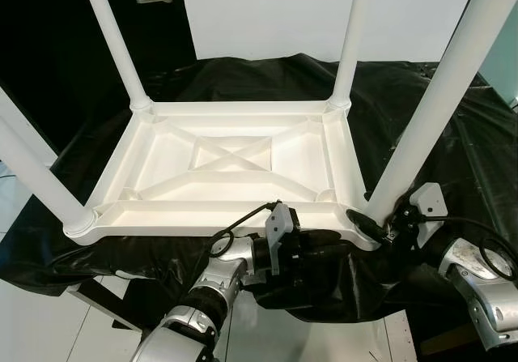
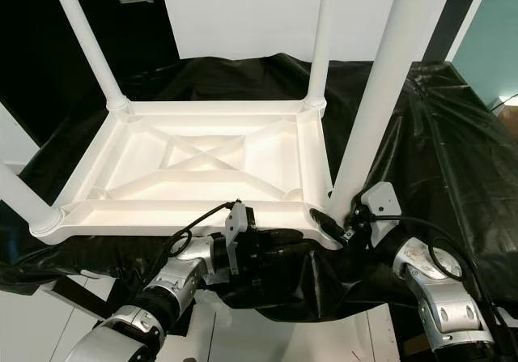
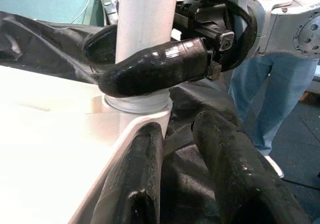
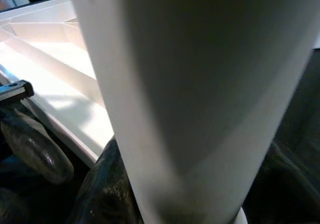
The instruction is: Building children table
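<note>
Right end effector (image 1: 374,226) clamps something; left end effector (image 3: 185,184) reaches forward, fingers parted.

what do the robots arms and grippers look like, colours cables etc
Both arms are silver metal with black ribbed joints. The left gripper and right gripper each have two thick, rounded, glossy black fingers. A light grey bracket sits at each wrist, with black cables looping to it.
</note>
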Controlling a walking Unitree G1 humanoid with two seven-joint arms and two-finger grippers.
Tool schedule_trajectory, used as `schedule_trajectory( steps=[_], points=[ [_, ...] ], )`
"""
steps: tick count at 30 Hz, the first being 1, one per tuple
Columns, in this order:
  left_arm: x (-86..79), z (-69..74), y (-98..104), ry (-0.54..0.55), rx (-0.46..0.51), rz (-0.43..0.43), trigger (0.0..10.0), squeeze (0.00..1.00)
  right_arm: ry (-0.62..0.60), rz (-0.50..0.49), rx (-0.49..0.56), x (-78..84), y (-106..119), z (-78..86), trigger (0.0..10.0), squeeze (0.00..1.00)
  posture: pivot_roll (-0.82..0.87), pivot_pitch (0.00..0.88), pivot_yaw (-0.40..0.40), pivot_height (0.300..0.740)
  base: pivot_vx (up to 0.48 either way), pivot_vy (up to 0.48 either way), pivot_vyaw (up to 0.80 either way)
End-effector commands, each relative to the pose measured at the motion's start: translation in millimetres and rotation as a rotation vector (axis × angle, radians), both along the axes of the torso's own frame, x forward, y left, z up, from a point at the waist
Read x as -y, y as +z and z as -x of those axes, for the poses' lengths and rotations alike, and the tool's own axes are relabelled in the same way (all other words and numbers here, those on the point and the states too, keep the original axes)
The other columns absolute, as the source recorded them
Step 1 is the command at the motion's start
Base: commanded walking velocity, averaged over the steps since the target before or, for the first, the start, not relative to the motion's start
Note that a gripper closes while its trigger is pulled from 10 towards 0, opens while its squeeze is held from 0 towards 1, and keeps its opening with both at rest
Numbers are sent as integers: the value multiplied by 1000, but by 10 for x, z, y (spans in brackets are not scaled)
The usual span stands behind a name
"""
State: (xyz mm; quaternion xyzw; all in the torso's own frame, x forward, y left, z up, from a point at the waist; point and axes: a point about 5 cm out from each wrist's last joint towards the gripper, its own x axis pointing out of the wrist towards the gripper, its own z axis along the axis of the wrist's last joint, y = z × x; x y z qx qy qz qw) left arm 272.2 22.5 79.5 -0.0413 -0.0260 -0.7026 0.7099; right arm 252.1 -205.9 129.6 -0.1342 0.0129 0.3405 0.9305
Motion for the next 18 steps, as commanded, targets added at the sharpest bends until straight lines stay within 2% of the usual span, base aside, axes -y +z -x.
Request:
schedule_trajectory(
  steps=[1,4,7,8,9,11,12,13,15,18],
  points=[
    [-20,18,-18,-15,4,-6,10000,0,3,49,-59,50,-102,14,0,0,-124,0,32,740,0,0,0],
    [-28,18,-21,-15,4,-8,10000,0,-23,47,-66,90,-115,-2,0,0,-125,0,34,740,0,0,0],
    [-32,18,-22,-16,5,-10,10000,0,-34,38,-78,63,-155,14,0,0,-125,0,34,740,0,0,0],
    [-32,21,-24,-18,5,-10,10000,0,-136,-13,-38,-49,-197,-7,0,0,-127,0,34,740,0,0,0],
    [-32,21,-24,-18,5,-10,10000,0,-136,-13,-38,-49,-197,-7,0,0,-127,0,34,740,0,0,0],
    [-27,26,-25,-20,5,-9,10000,0,-332,-76,30,-109,-214,-61,0,0,-127,0,33,740,0,0,0],
    [-27,26,-25,-20,5,-9,10000,0,-332,-76,30,-109,-214,-61,0,0,-127,0,33,740,0,0,0],
    [-25,28,-25,-20,5,-8,10000,0,-455,-105,80,-109,-208,-69,0,0,-127,0,33,740,0,0,0],
    [-22,24,-19,-18,7,-7,10000,0,-585,-139,107,-251,-306,69,0,0,-120,0,33,740,0,0,0],
    [-27,20,-15,-18,8,-7,10000,0,-641,-158,85,-359,-403,181,0,0,-122,0,39,740,0,0,0]
  ],
)
